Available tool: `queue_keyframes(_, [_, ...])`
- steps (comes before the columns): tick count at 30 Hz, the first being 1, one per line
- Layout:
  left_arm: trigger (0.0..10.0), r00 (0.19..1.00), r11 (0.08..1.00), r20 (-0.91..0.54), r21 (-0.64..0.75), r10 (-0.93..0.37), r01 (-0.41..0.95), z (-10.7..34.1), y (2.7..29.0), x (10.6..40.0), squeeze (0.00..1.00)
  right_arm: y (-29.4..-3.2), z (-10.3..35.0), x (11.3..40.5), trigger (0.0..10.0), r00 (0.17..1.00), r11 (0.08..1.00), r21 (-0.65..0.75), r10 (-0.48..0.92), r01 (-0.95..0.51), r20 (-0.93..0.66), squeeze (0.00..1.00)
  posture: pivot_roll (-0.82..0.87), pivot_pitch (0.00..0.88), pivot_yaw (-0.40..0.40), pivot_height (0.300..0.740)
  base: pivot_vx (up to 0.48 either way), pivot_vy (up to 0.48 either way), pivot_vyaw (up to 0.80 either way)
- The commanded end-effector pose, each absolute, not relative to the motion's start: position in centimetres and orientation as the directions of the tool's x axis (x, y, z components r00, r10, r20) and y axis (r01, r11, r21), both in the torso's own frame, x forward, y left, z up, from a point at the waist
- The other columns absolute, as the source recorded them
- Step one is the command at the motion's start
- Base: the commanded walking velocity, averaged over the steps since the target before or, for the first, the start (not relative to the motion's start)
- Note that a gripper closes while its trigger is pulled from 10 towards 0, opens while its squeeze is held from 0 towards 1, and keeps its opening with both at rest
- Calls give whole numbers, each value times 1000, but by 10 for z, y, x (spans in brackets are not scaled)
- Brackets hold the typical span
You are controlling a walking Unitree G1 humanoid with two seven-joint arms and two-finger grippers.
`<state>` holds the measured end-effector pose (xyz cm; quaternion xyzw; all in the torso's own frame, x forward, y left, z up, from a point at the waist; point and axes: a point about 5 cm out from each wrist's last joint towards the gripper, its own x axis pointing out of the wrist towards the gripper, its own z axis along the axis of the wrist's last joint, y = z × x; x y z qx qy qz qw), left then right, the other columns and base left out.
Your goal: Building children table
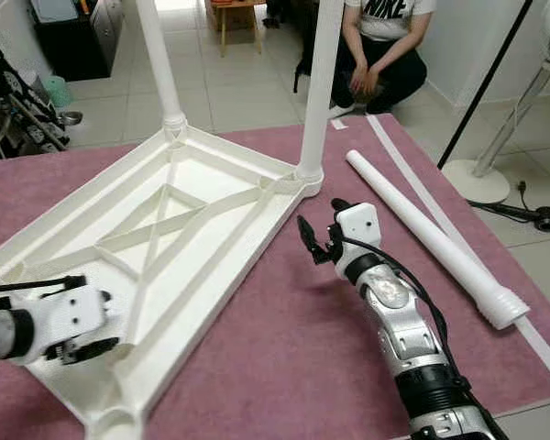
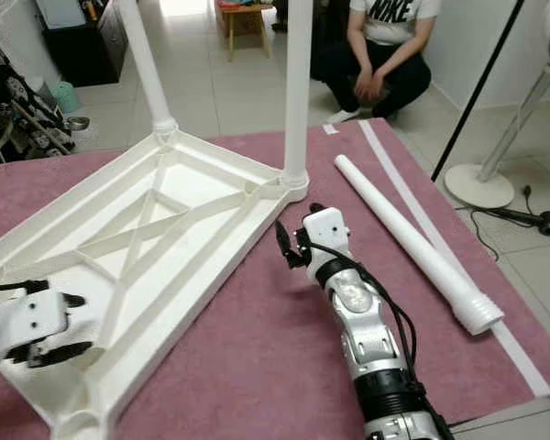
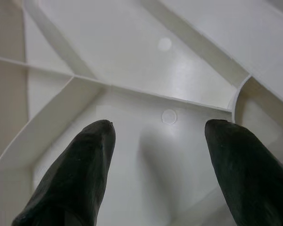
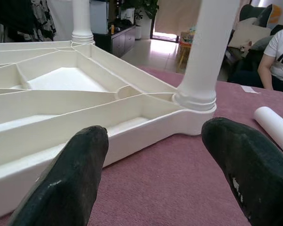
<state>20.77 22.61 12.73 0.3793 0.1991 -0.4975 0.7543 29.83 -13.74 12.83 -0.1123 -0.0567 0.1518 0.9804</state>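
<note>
A white plastic table top (image 1: 194, 176) lies upside down on a maroon mat (image 1: 284, 348). Two white legs stand upright in its far corners, one at the left (image 1: 160, 64) and one at the right (image 1: 319, 82). A third, loose leg (image 1: 422, 229) lies on the mat to the right. My right gripper (image 1: 319, 218) is open, low over the mat, just in front of the corner socket (image 4: 195, 99) that holds the right leg. My left gripper (image 1: 103, 313) is open over the ribbed underside (image 3: 170, 84) near the table top's near left corner, holding nothing.
A person (image 1: 380, 46) crouches on the tiled floor just beyond the mat's far edge. A fan stand (image 1: 481, 174) and a black pole (image 1: 486, 82) are at the right. A wooden stool (image 1: 238, 18) stands further back. White tape (image 1: 412, 174) runs along the mat's right side.
</note>
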Motion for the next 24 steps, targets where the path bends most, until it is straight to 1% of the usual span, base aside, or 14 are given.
queue_keyframes(1, [10000, 346, 187, -661, 300, -666, 935, 113, 203, 203, 0, -136, 128, 300, 10000, 946, 926, -243, 314, -287, 79, 0, 80, 0, 50, 740, 0, 0, 0])
queue_keyframes(3, [10000, 381, 240, -577, 308, -722, 921, 114, 178, 217, 0, -135, 128, 300, 10000, 947, 927, -241, 313, -286, 80, 0, 69, 0, 57, 740, 0, 0, 0])
queue_keyframes(5, [10000, 408, 274, -534, 313, -741, 909, 116, 166, 225, 0, -135, 128, 299, 10000, 947, 928, -240, 312, -285, 80, 0, 68, 0, 60, 740, 0, 0, 0])
queue_keyframes(8, [10000, 415, 284, -522, 315, -745, 906, 117, 162, 227, 0, -135, 128, 299, 10000, 947, 928, -239, 311, -285, 80, 0, 68, 0, 60, 740, 0, 0, 0])
queue_keyframes(13, [10000, 446, 331, -474, 310, -759, 891, 118, 144, 237, 0, -134, 126, 297, 10000, 950, 932, -233, 303, -278, 78, 0, 63, 0, 70, 740, 0, 0, 0])
queue_keyframes(16, [10000, 460, 343, -463, 317, -758, 884, 118, 139, 239, 0, -134, 126, 297, 10000, 950, 932, -232, 302, -277, 78, 0, 63, 0, 70, 740, 0, 0, 0])
queue_keyframes(18, [10000, 525, 401, -447, 347, -724, 848, 116, 130, 251, 0, -134, 125, 296, 10000, 951, 934, -230, 299, -275, 78, 0, 60, 0, 73, 740, 0, 0, 0])
queue_keyframes(19, [10000, 525, 401, -447, 347, -724, 848, 116, 130, 251, 0, -134, 125, 296, 10000, 951, 934, -230, 299, -275, 78, 0, 60, 0, 73, 740, 0, 0, 0])
queue_keyframes(20, [10000, 565, 438, -428, 364, -705, 822, 115, 123, 258, 0, -134, 125, 296, 10000, 951, 934, -229, 298, -274, 78, 0, 60, 0, 73, 740, 0, 0, 0])
queue_keyframes(22, [10000, 565, 438, -428, 364, -705, 822, 115, 123, 258, 0, -134, 125, 296, 10000, 951, 934, -229, 298, -274, 78, 0, 60, 0, 73, 740, 0, 0, 0])
queue_keyframes(23, [10000, 610, 481, -405, 380, -681, 790, 116, 117, 265, 0, -134, 125, 296, 10000, 952, 935, -229, 296, -272, 78, 0, 60, 0, 73, 740, 0, 0, 0])
queue_keyframes(24, [10000, 610, 481, -405, 380, -681, 790, 116, 117, 265, 0, -134, 125, 296, 10000, 952, 935, -229, 296, -272, 78, 0, 60, 0, 73, 740, 0, 0, 0])
